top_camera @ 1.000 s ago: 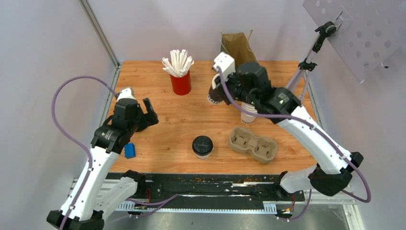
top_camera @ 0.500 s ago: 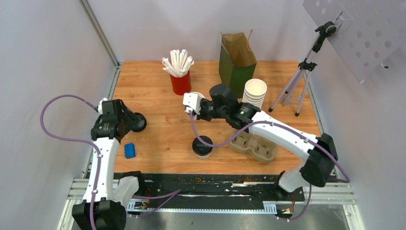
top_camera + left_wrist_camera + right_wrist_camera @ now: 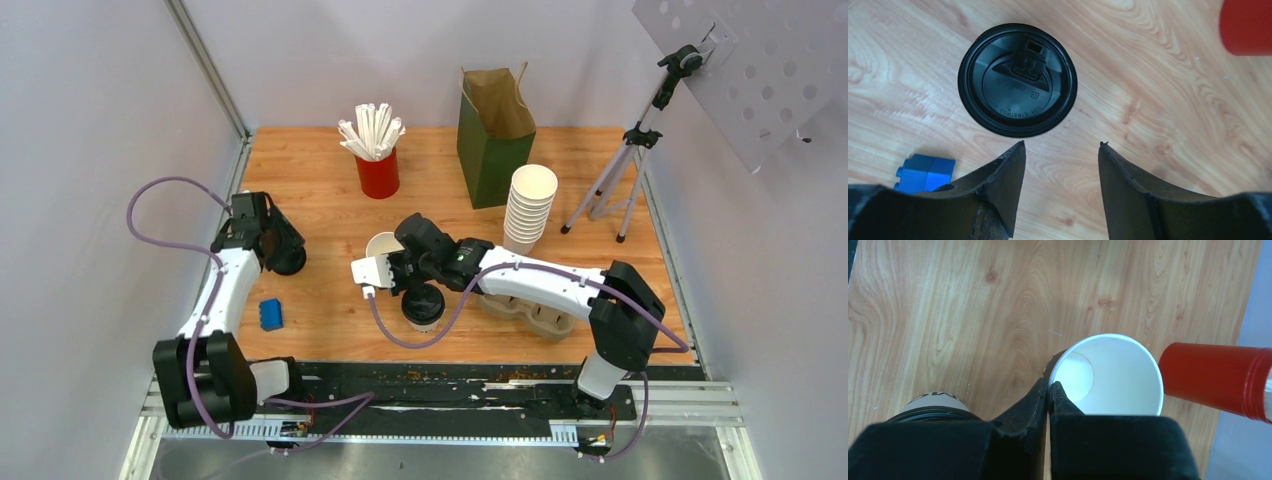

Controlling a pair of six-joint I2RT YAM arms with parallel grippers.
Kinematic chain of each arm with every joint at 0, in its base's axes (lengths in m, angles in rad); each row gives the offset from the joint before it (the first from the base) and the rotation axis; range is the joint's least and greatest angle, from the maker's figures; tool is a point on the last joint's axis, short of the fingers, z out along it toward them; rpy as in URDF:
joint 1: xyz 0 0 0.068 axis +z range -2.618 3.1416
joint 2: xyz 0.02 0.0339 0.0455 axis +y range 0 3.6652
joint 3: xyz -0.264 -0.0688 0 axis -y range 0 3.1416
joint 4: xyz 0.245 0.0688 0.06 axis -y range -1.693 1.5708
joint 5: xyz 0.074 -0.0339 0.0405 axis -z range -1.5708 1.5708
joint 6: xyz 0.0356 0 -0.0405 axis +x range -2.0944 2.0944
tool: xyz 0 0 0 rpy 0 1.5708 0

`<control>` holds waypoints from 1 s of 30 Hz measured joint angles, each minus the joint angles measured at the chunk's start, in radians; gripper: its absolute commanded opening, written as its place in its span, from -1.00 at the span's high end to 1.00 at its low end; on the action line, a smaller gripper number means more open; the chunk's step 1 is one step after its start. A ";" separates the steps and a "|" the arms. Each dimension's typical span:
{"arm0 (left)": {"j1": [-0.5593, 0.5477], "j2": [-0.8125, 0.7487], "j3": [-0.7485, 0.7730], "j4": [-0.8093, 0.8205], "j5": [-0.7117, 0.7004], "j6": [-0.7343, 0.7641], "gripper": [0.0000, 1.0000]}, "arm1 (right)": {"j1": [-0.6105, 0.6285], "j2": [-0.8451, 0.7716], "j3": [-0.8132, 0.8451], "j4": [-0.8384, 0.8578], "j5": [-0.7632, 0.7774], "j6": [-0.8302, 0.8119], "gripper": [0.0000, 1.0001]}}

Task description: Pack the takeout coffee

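Note:
The takeout coffee, a white cup with a black sip lid, stands near the table's front edge, and its lid edge shows in the right wrist view. Just above and behind it, my right gripper is shut on the rim of a lidless white cup. A loose black lid lies flat on the wood at the left. My left gripper hovers beside it, open, with only bare wood between the fingers.
A blue brick lies near the left arm. A red cup of straws, a green paper bag, a stack of white cups and a tripod stand at the back. A cardboard cup carrier lies under the right arm.
My right arm has swung from the back toward the front left, carrying the lidless cup to just above the takeout coffee. My left arm has come down over the loose lid, its jaws narrowing.

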 measured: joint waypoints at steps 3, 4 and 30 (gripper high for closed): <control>0.000 0.079 0.010 0.021 0.002 0.042 -0.19 | 0.029 0.000 -0.033 -0.005 0.031 -0.031 1.00; 0.001 0.105 0.017 0.027 0.003 0.056 -0.18 | 0.037 0.000 -0.045 -0.008 0.042 -0.039 1.00; 0.002 0.334 0.128 0.087 0.017 0.203 0.18 | 0.085 0.081 -0.011 0.005 0.068 -0.069 0.86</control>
